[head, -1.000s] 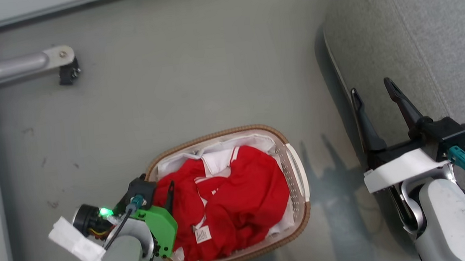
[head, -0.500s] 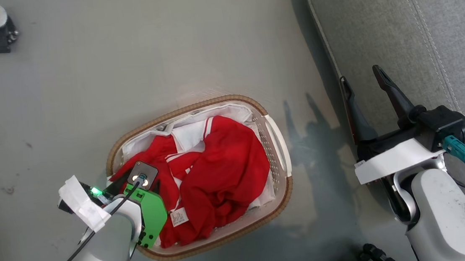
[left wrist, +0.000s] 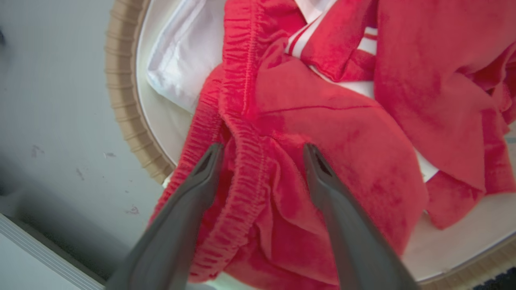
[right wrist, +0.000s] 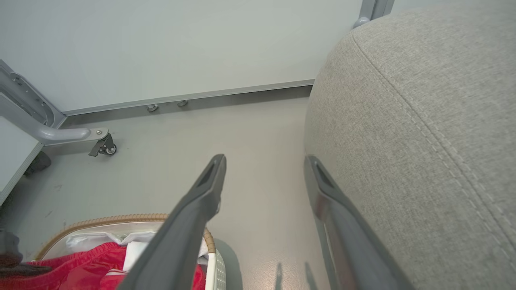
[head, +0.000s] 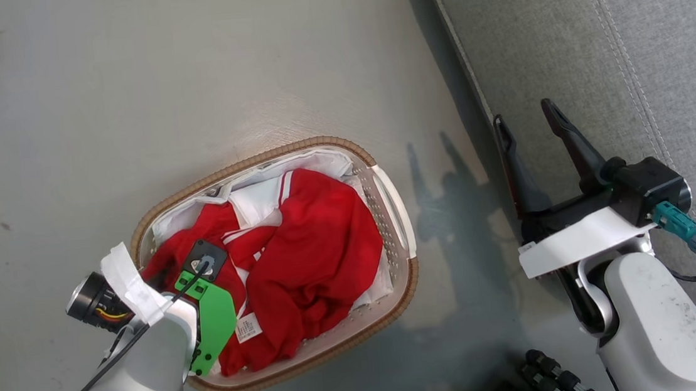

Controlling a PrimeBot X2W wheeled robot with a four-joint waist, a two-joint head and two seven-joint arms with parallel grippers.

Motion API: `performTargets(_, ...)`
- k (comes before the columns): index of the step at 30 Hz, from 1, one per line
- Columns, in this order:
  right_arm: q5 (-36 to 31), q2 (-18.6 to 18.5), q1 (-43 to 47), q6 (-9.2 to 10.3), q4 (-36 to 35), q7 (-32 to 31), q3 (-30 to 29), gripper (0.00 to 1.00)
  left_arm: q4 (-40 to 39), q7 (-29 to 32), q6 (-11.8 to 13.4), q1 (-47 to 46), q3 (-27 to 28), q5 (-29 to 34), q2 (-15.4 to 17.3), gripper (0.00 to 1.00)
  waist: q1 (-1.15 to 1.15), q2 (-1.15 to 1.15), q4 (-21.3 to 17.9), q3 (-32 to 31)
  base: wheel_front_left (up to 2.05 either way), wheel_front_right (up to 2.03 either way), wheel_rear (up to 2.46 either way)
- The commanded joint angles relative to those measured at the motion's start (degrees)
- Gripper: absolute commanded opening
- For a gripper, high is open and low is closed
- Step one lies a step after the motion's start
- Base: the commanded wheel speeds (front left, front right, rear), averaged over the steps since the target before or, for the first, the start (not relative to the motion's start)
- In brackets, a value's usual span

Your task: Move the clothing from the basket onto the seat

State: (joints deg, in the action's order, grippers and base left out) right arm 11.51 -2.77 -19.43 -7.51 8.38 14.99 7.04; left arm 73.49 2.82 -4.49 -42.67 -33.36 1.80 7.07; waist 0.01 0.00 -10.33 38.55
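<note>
- Fingers (left wrist: 189, 193) of the left gripper (left wrist: 263, 150) stand spread, straddling an elastic fold of soft red, white-striped clothing (head: 311, 243).
- Most of it lies inside the oval white basket (head: 294, 152) with brown woven rim, open grey floor (head: 157, 99) around.
- Spread and empty, the right gripper (head: 524, 116) hovers at the large grey fabric seat (head: 624, 39), by its rounded edge.

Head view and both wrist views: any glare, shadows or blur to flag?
Head view: glare on the floor above the basket, right hand casts a forked shadow. Left wrist view: red clothing sharp, fingers soft low down. Right wrist view: sofa cushion blurs nearby.
</note>
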Motion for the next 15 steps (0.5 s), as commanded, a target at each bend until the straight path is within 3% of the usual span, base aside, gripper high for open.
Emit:
performTargets(1, 0.45, -0.21, -0.46, 0.04, 0.24, 0.3, 0.24, 1.0, 0.13, 0.64, -0.31, -0.52, -0.04, -0.11, 0.1, 1.0, -0.01, 0.0, -0.41, 0.14, 0.0, 0.0, 0.0)
performTargets(2, 0.72, -0.21, -0.45, 0.03, 0.26, 0.3, 0.36, 1.0, 0.15, 1.18, -0.6, -0.39, -0.1, -0.45, -0.04, 0.86, -0.01, 0.0, -0.6, 0.14, 0.0, 0.0, 0.0)
performTargets(3, 0.84, -0.21, -0.41, 0.04, 0.29, 0.3, 0.44, 1.0, 0.17, 1.54, -0.87, -0.28, -0.18, -0.61, -0.17, 0.48, -0.01, 0.0, -0.74, 0.13, 0.0, 0.0, 0.0)
performTargets(5, 1.15, -0.21, -0.19, 0.04, 0.37, 0.3, 0.46, 1.0, 0.2, 1.99, -1.46, 0.13, -0.54, -1.03, -0.53, 0.11, -0.01, 0.0, -0.98, -0.02, 0.0, 0.0, 0.0)
performTargets(6, 1.2, -0.21, -0.09, 0.04, 0.43, 0.3, 0.41, 1.0, 0.21, 2.06, -1.57, 0.34, -0.64, -1.24, -0.62, 0.0, -0.01, 0.0, -1.04, -0.12, 0.0, 0.0, 0.0)
performTargets(15, 0.5, -0.22, 0.75, 0.04, 1.11, 0.3, -0.74, 1.0, -0.49, -1.79, -2.57, 1.32, -1.8, -2.71, -1.57, 0.0, -0.01, 0.0, -0.19, -2.76, 0.0, 0.0, 0.0)
